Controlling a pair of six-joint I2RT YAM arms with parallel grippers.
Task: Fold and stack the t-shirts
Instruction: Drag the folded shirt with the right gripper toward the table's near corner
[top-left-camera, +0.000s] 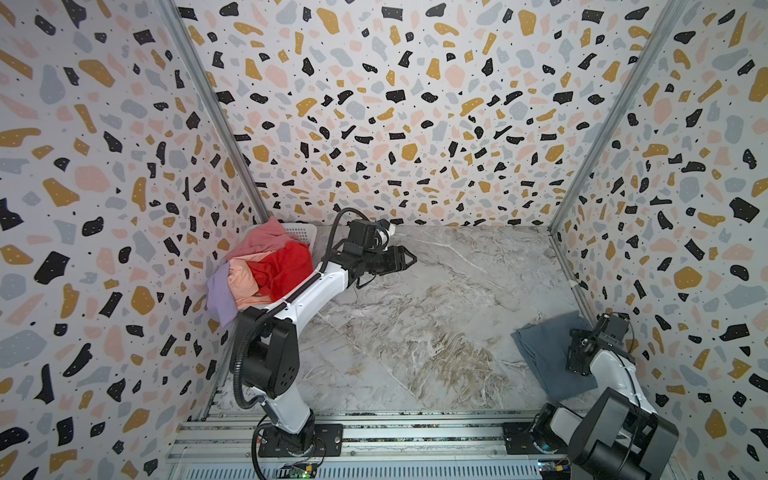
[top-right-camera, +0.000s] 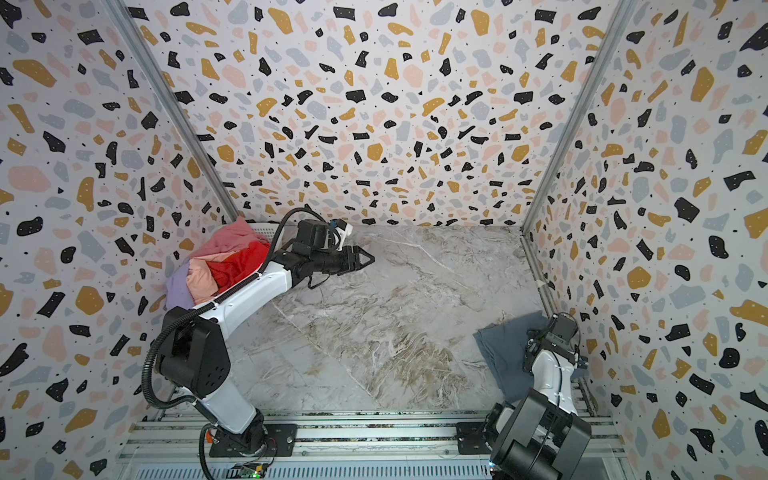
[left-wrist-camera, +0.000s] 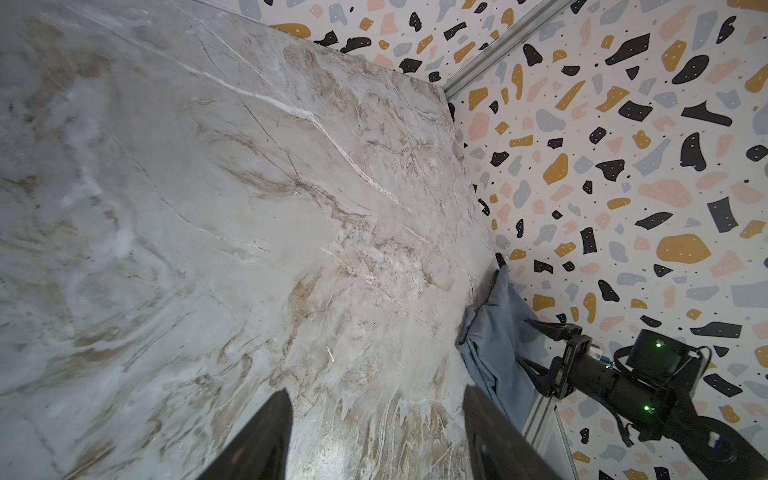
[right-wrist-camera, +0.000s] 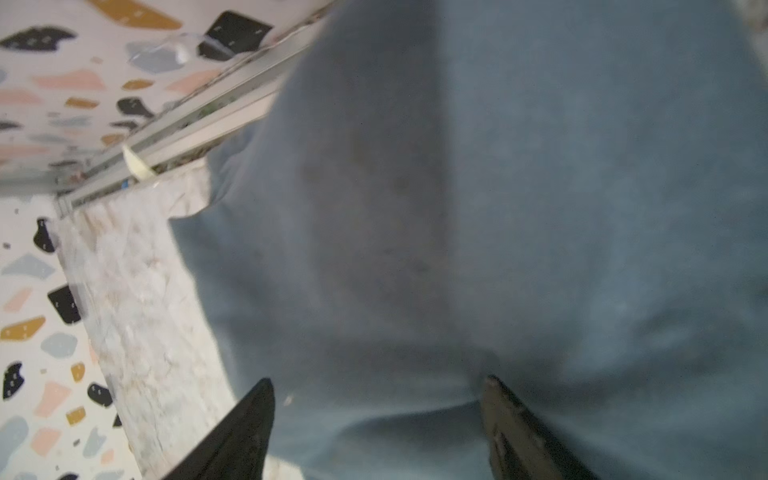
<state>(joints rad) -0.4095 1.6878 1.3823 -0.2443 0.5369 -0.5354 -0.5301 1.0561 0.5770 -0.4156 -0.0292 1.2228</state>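
I see the tabletop (top-left-camera: 436, 299) shut in by spotty walls: the back wall (top-left-camera: 395, 124), the left wall (top-left-camera: 104, 208) and the right wall (top-left-camera: 685, 208). On my near side runs the metal rail (top-left-camera: 415, 434) that both arms stand on. The big middle of the tabletop, between the two arms, is bare marble, so that is the open room.

The far left corner is full. The white basket (top-left-camera: 302, 232) sits there against the left wall, heaped with shirts: the pink shirt (top-left-camera: 266, 237) at the back, the red shirt (top-left-camera: 291, 262) in front of it, the peach shirt (top-left-camera: 243, 278) nearer me, and the lavender shirt (top-left-camera: 219, 297) hanging down next to the left arm.

The grey-blue shirt (top-left-camera: 540, 353) lies in the near right corner and looks folded. Its right edge is pushed up against the right wall.

The left gripper (top-left-camera: 409, 259) hangs over the far part of the tabletop, near the basket, pointing right. Its jaws are partly apart and hold nothing; its wrist view shows only marble between its fingers (left-wrist-camera: 270, 428).

The right gripper (right-wrist-camera: 380, 380) points down at the grey-blue shirt, close to the right wall. Its jaws stand wide apart and pinch nothing. The tips are right at the cloth, but I cannot tell if they touch it.
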